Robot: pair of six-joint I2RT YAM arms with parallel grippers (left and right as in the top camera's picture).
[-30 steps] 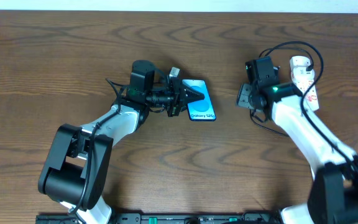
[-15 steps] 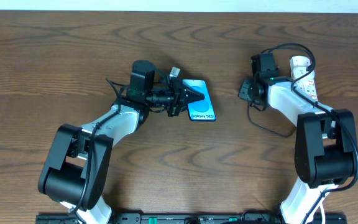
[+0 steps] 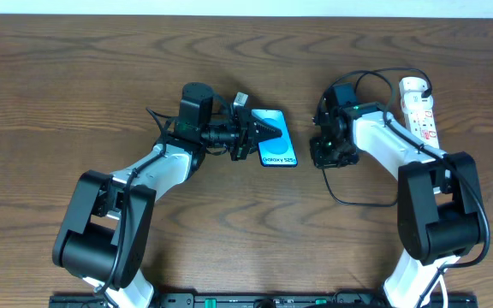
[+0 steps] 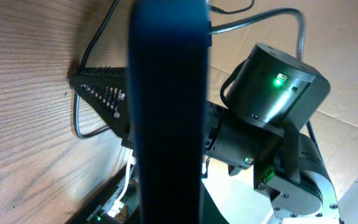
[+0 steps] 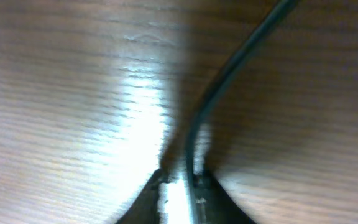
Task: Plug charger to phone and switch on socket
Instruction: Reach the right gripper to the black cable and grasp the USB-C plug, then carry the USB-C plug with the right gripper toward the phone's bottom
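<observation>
Held up roughly above the middle of a brown wooden table (image 3: 101, 85) is the phone (image 3: 279, 152), its turquoise screen facing up with dark lettering near the lower edge. The left gripper (image 3: 272, 133) reaches in from the left, raised and level, with its dark pointed fingers closed on the upper left part of the phone. From the left wrist, the phone (image 4: 166, 124) shows edge-on as a dark blue upright bar filling the centre. One ribbed finger (image 4: 101, 96) lies just beside it on the table side, and the right arm (image 4: 272, 93), with a green light, stands beyond. To the right of the phone, across a strip of bare wood, the right gripper (image 3: 323, 154) points down at the table. The charger (image 3: 349, 202) trails from it as a thin black cable, curving toward the near edge and then sweeping right. The right wrist view is blurred. It shows the charger (image 5: 229, 74) running from the upper right down into the narrow gap between two dark fingertips (image 5: 151, 193), which are slightly open around it close above the wood. Its plug tip cannot be made out. The socket (image 3: 421, 107), white with small red marks, lies at the far right, well apart from the phone. Black cable loops around its far end, and its switch positions are too small to tell.
</observation>
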